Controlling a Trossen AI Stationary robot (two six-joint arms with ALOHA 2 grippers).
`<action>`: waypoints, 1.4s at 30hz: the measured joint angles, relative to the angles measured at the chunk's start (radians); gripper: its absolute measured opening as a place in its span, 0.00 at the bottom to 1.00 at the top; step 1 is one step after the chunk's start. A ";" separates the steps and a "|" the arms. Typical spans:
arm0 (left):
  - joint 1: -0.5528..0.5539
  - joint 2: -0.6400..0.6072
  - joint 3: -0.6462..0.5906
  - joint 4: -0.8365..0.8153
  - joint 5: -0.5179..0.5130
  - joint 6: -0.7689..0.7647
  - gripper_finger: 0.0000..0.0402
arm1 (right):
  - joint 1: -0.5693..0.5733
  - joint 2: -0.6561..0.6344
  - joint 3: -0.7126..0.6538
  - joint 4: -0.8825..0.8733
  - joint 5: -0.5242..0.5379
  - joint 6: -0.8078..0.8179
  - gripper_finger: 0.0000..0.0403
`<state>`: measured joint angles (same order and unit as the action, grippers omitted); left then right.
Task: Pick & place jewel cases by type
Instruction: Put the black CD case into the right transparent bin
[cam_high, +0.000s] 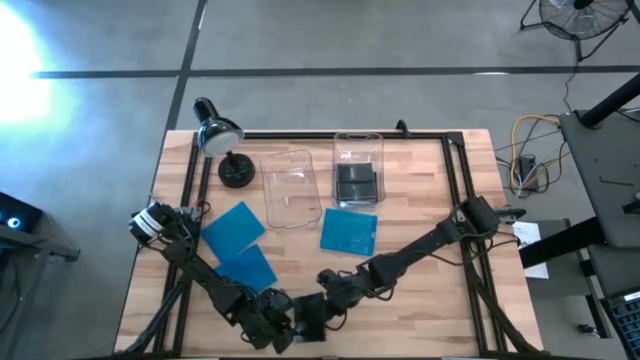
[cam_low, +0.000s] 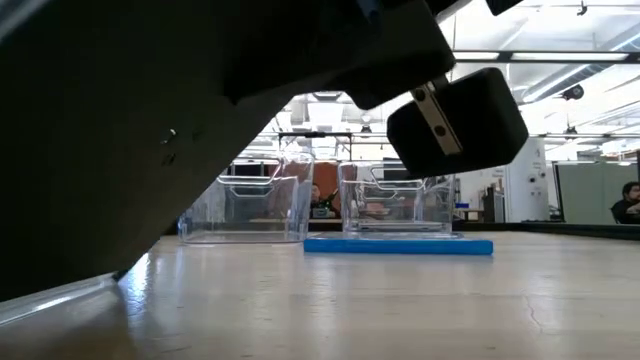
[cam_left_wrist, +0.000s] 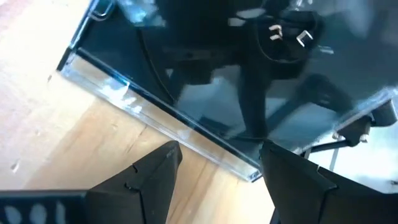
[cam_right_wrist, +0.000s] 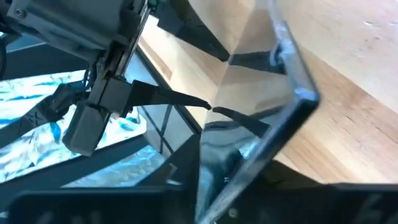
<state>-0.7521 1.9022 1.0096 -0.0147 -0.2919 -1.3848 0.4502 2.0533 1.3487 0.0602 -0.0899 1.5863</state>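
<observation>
A dark grey glossy jewel case (cam_left_wrist: 205, 81) stands tilted near the table's near edge, where both arms meet (cam_high: 305, 315). My right gripper (cam_right_wrist: 211, 205) is shut on it. My left gripper (cam_left_wrist: 217, 180) is open, with a finger on either side of the case's clear-edged corner (cam_left_wrist: 252, 174); I cannot tell whether it touches. Three blue cases lie flat on the table (cam_high: 232, 228) (cam_high: 245, 268) (cam_high: 349, 232). Another dark grey case (cam_high: 357, 182) lies inside the right clear bin. My right gripper holds the dark grey case by one edge (cam_right_wrist: 217, 180); the gripper's own body hides the fingers. The case rises tilted away from the gripper, its far edge (cam_right_wrist: 298, 87) up over the wood.
Two clear bins stand side by side at the table's far middle (cam_high: 290, 188) (cam_high: 358, 160). A black desk lamp (cam_high: 218, 135) stands at the far left. A black frame rail (cam_high: 330, 134) runs along the far edge. Bare wood lies to the right of the arms (cam_high: 430, 300).
</observation>
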 joint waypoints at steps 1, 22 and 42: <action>0.000 -0.002 0.000 0.000 -0.003 0.000 0.53 | 0.000 0.000 -0.001 -0.003 0.005 0.004 0.15; 0.004 -0.426 -0.003 -0.313 -0.338 -0.035 0.53 | 0.052 -0.623 -0.053 -0.782 0.644 -0.021 0.02; 0.239 -0.795 -0.002 -0.520 -0.342 0.136 0.53 | -0.900 -0.748 -0.238 -0.722 0.026 -0.588 0.02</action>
<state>-0.5127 1.1077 1.0079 -0.5345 -0.6337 -1.2485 -0.4497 1.3058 1.1107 -0.6621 -0.0637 0.9983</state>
